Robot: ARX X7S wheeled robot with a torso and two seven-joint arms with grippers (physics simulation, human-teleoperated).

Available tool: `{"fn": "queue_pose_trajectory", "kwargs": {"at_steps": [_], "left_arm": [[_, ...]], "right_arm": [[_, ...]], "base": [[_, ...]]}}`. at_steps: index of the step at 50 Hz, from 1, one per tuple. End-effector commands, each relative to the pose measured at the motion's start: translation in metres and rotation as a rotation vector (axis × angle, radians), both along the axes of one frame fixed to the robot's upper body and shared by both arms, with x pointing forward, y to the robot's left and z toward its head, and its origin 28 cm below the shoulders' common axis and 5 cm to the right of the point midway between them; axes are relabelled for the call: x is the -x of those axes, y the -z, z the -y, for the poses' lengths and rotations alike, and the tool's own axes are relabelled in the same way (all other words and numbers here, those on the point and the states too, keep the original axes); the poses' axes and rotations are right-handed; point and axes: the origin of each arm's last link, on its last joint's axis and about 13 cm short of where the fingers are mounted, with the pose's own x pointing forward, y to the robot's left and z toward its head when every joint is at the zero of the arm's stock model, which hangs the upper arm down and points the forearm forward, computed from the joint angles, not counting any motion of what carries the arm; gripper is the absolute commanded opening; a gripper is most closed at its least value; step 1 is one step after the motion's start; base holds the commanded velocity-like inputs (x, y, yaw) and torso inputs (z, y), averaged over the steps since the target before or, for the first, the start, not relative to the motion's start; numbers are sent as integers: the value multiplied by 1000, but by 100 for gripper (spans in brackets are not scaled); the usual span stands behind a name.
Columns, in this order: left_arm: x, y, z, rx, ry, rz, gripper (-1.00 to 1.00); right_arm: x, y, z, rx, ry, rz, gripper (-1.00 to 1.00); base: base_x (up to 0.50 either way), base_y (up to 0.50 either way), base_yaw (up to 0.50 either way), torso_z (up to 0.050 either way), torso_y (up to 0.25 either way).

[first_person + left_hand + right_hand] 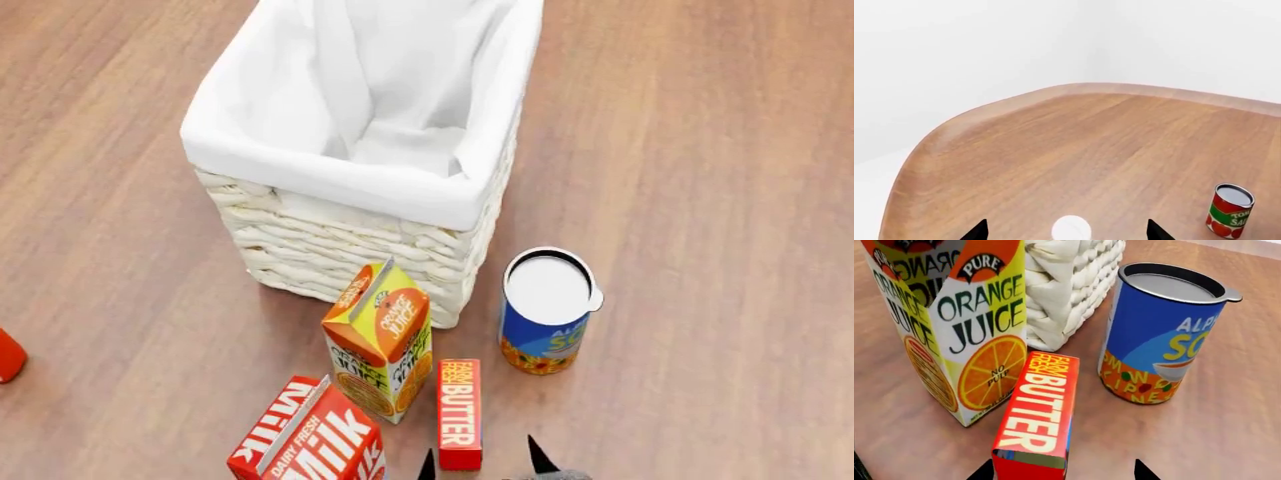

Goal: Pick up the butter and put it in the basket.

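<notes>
The right gripper (1062,471) has its fingers (1145,471) spread to either side of the butter (1037,412), whose near end sits between the dark tips; whether they touch it cannot be told, since only the tips show. Beyond the fingers, the butter lies flat on the tabletop (721,200), just beside the orange juice carton (954,325) and near the blue soup can (1157,340). The wicker basket (360,235) stands further off, behind the carton. A milk carton (310,440) is cut off by the head view's edge. The left gripper (1066,231) is spread too, holding nothing, a tomato sauce can (1230,211) off to one side.
</notes>
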Motion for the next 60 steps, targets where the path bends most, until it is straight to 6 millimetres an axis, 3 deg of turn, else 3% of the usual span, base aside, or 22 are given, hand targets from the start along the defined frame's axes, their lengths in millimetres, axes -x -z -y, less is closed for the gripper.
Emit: {"fn": "queue_pose_trajectory", "kwargs": {"at_steps": [1, 25, 26, 39, 60], "left_arm": [[4, 1, -1, 28, 3, 21, 100], [5, 2, -1, 27, 3, 24, 100], [5, 0, -1, 27, 3, 24, 100], [3, 0, -2, 30, 0, 21, 100], [1, 4, 0, 34, -8, 16, 100]], "right_arm": [[-1, -3, -5, -52, -39, 0, 100], [-8, -5, -4, -76, -51, 15, 100], [-8, -4, -4, -75, -47, 15, -100], [5, -8, -8, -82, -40, 45, -100], [81, -72, 6, 16, 17, 189, -100]], "base": [[0, 0, 0, 0, 0], [0, 0, 0, 0, 0], [0, 0, 0, 0, 0], [0, 0, 0, 0, 0], [0, 0, 0, 0, 1]]}}
